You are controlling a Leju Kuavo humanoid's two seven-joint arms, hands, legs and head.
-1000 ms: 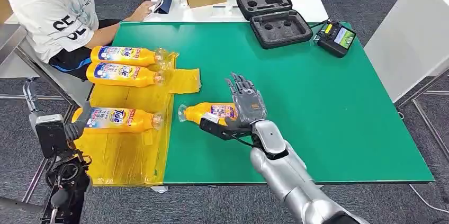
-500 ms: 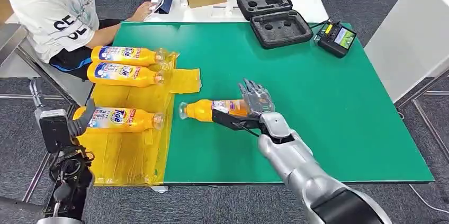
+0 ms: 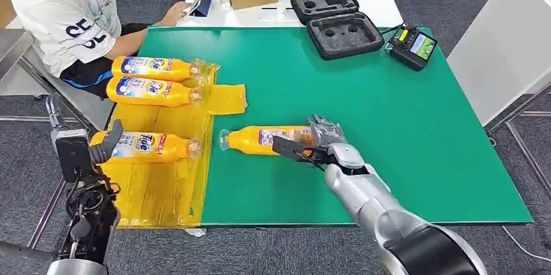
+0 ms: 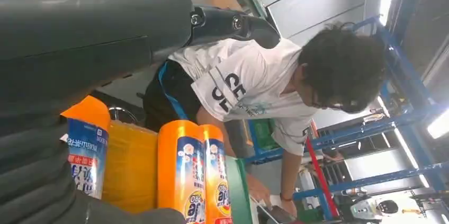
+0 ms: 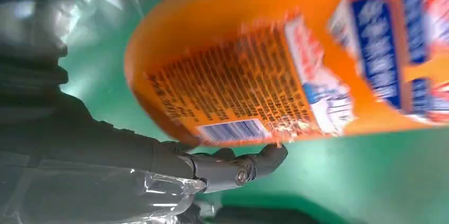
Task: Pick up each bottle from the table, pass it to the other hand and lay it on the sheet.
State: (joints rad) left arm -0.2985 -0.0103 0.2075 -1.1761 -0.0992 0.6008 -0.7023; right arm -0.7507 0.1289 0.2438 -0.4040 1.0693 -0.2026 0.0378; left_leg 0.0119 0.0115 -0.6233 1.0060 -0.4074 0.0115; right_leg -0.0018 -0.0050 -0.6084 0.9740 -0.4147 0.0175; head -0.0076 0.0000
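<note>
Right hand [image 3: 323, 142] open at base end of bottle [image 3: 260, 140] on open green counter [image 3: 403, 132], beside sheet [image 3: 162, 177]; fingers partly hidden. Left hand [image 3: 97, 148] open.

A lab: green test table [image 3: 403, 132], foam equipment case [image 3: 336, 20], blue racking [image 4: 407, 102].

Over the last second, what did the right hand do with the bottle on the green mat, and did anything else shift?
The right hand came down from standing fingers-up behind the bottle to lie low over its base end, thumb in front. The bottle turned slightly on the green mat and lies there, not lifted. A closed grasp cannot be confirmed. The three bottles on the yellow sheet kept their places; the left hand shifted slightly beside the sheet.
</note>
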